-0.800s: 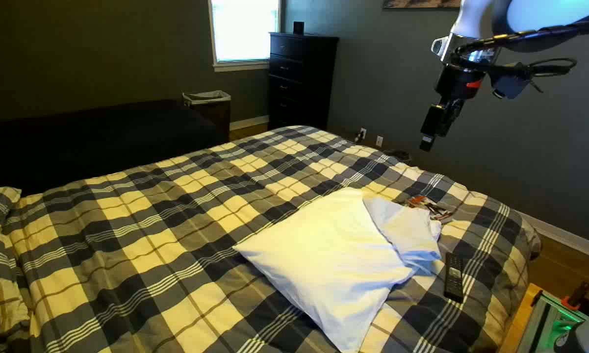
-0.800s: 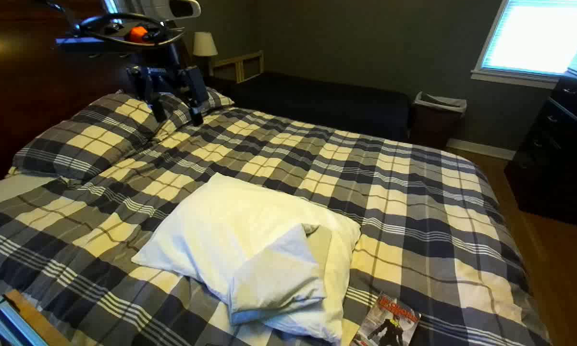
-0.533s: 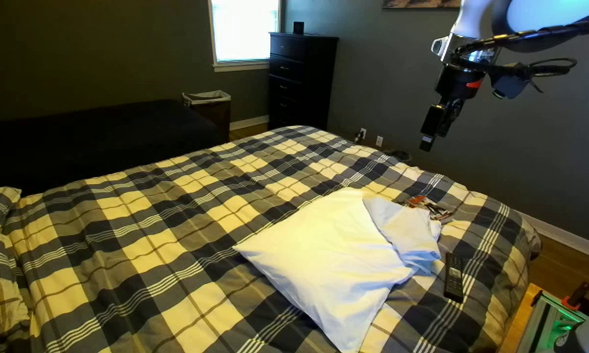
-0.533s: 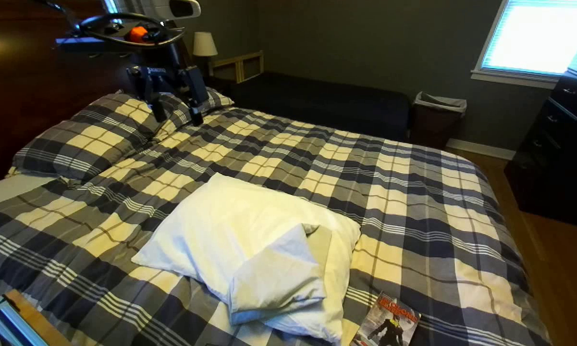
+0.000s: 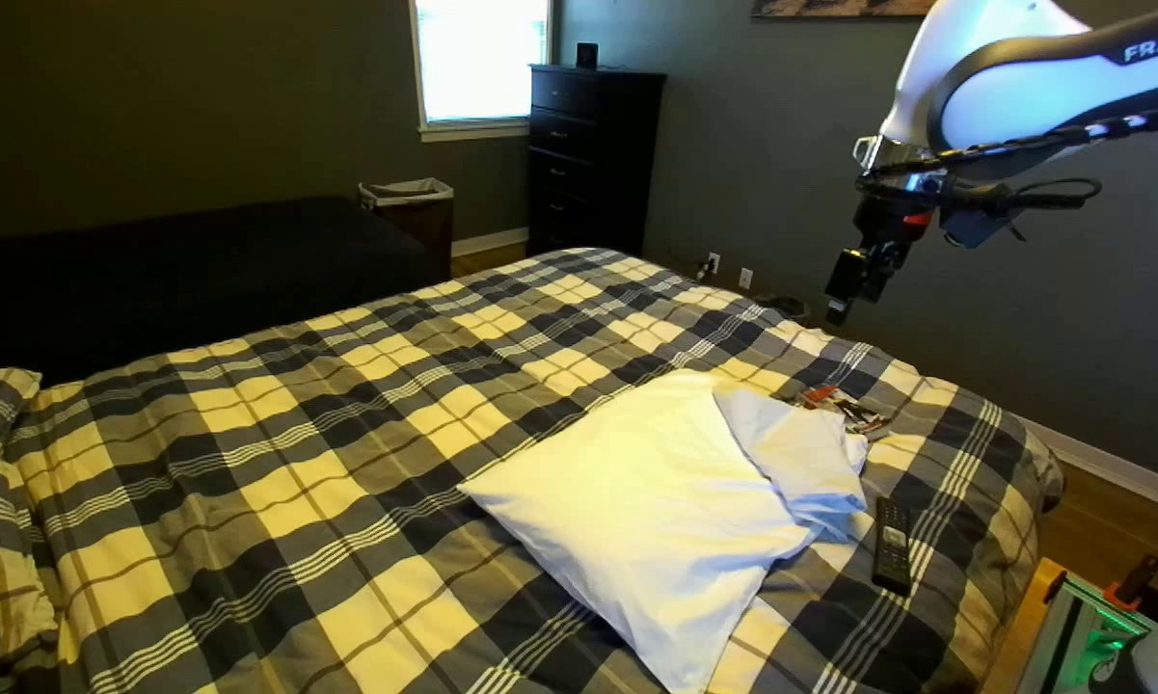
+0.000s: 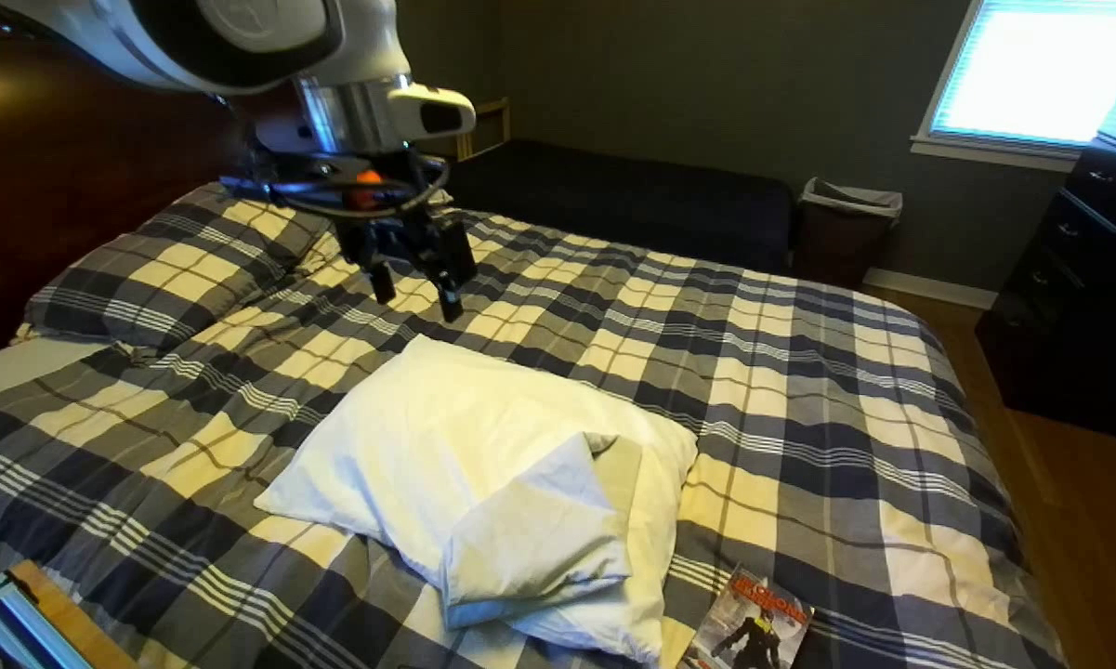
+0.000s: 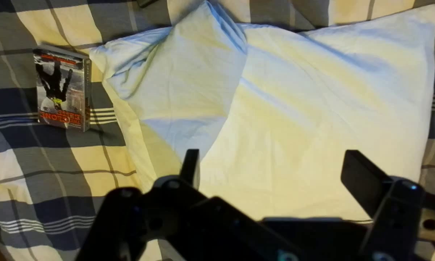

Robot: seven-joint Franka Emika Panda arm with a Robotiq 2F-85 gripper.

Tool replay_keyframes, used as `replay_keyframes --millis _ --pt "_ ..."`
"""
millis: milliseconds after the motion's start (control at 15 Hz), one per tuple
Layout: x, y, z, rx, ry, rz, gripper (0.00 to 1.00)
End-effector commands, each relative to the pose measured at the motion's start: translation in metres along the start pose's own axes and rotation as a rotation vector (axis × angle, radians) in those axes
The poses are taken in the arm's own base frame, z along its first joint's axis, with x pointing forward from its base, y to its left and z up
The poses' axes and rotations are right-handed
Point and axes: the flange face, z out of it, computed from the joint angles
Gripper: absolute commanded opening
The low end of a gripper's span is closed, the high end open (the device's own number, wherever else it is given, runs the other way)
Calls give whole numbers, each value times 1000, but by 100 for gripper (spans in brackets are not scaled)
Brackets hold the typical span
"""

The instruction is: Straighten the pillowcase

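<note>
Holds nothing in the widely spread gripper (image 7: 271,161). Hangs above the plaid-covered bed (image 6: 799,390), apart from the pillowcase (image 5: 636,492) lying toward the edge by the wooden board (image 6: 68,618), with flap (image 6: 539,534) rumpled and folded on that side. Sees a remote (image 5: 892,545) between flap and edge, and a book (image 6: 753,623) just beside the pillowcase, toward the edge facing the dresser (image 5: 593,159).

A yellow-and-black plaid bedspread (image 5: 318,414) lies softly rippled. On it a remote control (image 5: 893,547) and a red-titled book (image 7: 61,90), face up, lie apart. In an exterior view, plaid pillows (image 6: 177,269) rest near a dark wooden headboard (image 6: 37,209). In both exterior views, a lined bin (image 6: 841,237) stands beside low dark furniture (image 6: 613,200), and a black dresser (image 5: 593,159) near a bright window (image 5: 482,58).
</note>
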Motion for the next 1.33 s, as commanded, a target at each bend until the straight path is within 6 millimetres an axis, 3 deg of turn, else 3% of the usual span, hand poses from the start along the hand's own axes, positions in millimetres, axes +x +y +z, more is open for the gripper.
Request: replay_keyframes --millis 0,467,600,733,800,1067,1267 --pt "-5 41 51 20 -4 27 100" --pt "-17 129 158 108 -56 154 100" --pt "-12 143 181 127 -76 170 100" --pt "0 147 189 118 -91 173 100" --pt "-17 140 176 115 -83 176 100" --pt "0 144 187 106 -98 169 100" --pt "9 155 210 161 -131 159 100"
